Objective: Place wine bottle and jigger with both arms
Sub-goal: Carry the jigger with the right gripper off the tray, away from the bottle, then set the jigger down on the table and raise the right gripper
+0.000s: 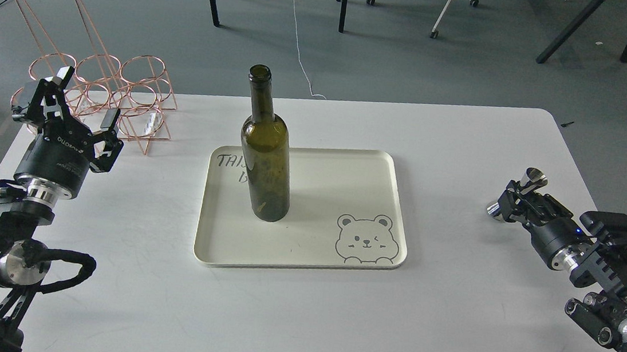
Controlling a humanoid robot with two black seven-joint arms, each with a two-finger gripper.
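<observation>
Nearest you, the white desk (450, 304) lies bare along its front edge. On it, mid-depth, sits a cream tray (348, 173) with a bear drawing at its near right corner and handwriting at its far left.

The wine bottle (265, 160) stands upright on the tray's left half, partly covering the handwriting — nothing touches it.

To your left, the left end effector (69, 109) is raised above the desk's left side, fingers spread apart and holding nothing. It is well apart from the bottle.

To your right, the right end effector (515, 198) is low over the desk's right side, clenched around the jigger (525, 185); the jigger is tilted, one cone pointing up past the fingers, the other showing below. Open desk lies between it and the tray.

Farther back on the left — a copper wire rack (114, 93) at the desk's far left corner, just behind the left end effector. Beyond the desk, grey floor, chair legs and a white cable (300, 42).
</observation>
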